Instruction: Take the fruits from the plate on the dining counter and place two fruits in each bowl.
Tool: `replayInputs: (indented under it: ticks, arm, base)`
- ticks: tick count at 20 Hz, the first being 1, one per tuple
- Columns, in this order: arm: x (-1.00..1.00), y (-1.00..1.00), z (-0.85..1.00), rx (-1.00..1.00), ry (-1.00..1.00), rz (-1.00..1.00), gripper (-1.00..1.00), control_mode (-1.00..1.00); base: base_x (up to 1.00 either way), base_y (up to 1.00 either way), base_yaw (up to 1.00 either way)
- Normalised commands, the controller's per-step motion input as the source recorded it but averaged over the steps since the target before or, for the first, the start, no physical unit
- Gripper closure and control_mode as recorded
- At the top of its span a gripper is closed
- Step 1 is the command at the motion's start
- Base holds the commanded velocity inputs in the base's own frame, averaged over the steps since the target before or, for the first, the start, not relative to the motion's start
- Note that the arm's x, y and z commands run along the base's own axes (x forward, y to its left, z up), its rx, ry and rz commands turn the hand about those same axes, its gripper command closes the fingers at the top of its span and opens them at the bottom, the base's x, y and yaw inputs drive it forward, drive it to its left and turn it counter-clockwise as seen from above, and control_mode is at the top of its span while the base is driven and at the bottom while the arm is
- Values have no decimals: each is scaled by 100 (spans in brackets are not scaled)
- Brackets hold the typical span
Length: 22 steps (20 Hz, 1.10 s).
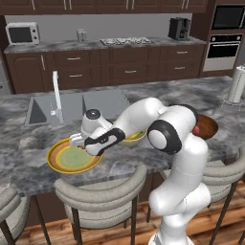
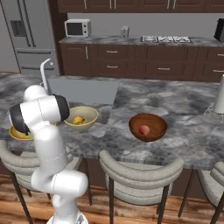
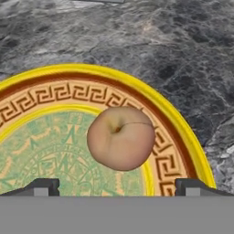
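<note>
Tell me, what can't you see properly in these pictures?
- Yellow-rimmed round plate: the white arm covers its right side in the left base view; mostly hidden behind the arm in the right base view.
- Brownish round fruit on the plate: clear in the hand view, hidden by the hand elsewhere.
- Dark wooden bowl: arm hides its left part in the left base view.
- Cream bowl: its fruits too small to name.

Around the kitchen, off the counter

We are seeing a white microwave (image 1: 22,33) sitting on the back counter (image 1: 95,45) (left end), grey padded stools (image 1: 98,194) lining up below, and an oven (image 1: 222,50) standing at right.
</note>
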Motion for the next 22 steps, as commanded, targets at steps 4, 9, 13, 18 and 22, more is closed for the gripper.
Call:
replayInputs:
  ticks: [4, 9, 13, 18, 22]
  arm:
    - [27, 12, -11, 0, 0, -1, -100, -100]
    - [18, 0, -15, 0, 0, -1, -100, -100]
    - [9, 0, -24, 0, 0, -1, -100, -100]
    - [13, 0, -24, 0, 0, -2, 100, -100]
    - [19, 0, -2, 0, 0, -4, 100, -100]
  base:
    - [0, 0, 0]
    - [0, 0, 0]
    - [0, 0, 0]
    - [0, 0, 0]
    - [0, 0, 0]
